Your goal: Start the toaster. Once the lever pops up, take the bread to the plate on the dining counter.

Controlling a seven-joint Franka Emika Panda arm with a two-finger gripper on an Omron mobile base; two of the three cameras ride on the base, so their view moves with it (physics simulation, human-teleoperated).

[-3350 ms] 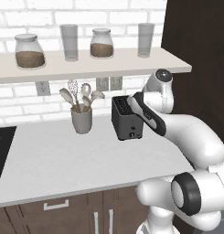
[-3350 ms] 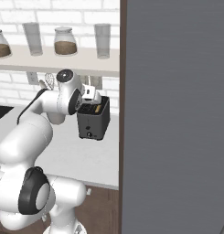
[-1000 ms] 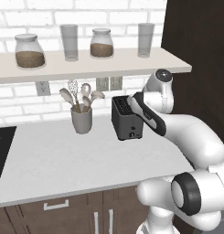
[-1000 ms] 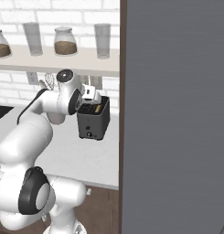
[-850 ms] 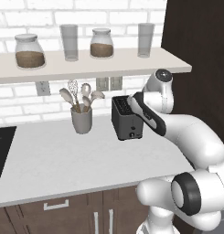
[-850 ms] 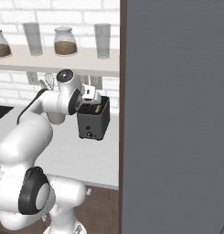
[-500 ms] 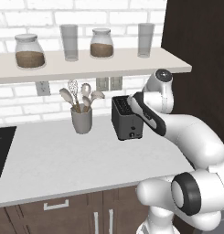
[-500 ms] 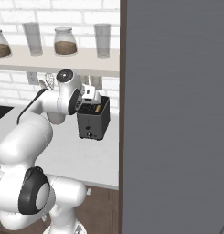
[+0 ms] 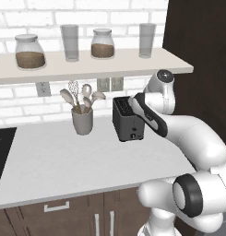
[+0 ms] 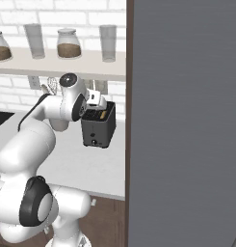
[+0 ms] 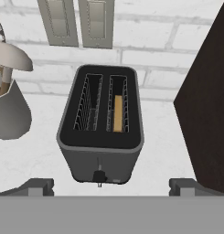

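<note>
1. A small dark grey-black boxy two-slot toaster (image 9: 127, 119) is standing on the pale grey-white wall counter (image 9: 54, 159), near the white brick backsplash (image 9: 22, 103), beneath a long pale shelf (image 9: 86, 67).
2. Seen from the hand view, the toaster (image 11: 100, 128) is sitting straight below the camera, both slots open to sight; its small knob is showing low on the front face.
3. A thin tan-brown slice of bread (image 11: 118, 113) is standing on edge, sunk down inside the right-hand slot as that view frames it; the left slot is showing bare wire guides.
4. The white arm's two-finger gripper (image 10: 94, 100) is hanging just above the toaster's top (image 10: 98, 126), not touching it.
5. The two dark fingertips (image 11: 36, 186) are standing spread wide, one at each lower corner of the hand view, with nothing between them.
6. A grey round utensil crock (image 9: 82, 121) holding pale spoons and a whisk is standing on the counter beside the toaster, apart from it.
7. Two twin wall light switches are sitting on the brick directly behind the toaster.
8. On the shelf, two glass jars of brown grains (image 9: 29, 51) and two clear tumblers (image 9: 70, 42) are lining up in a row.
9. A dark wood cabinet wall (image 9: 202, 60) is rising close beside the toaster.
</note>
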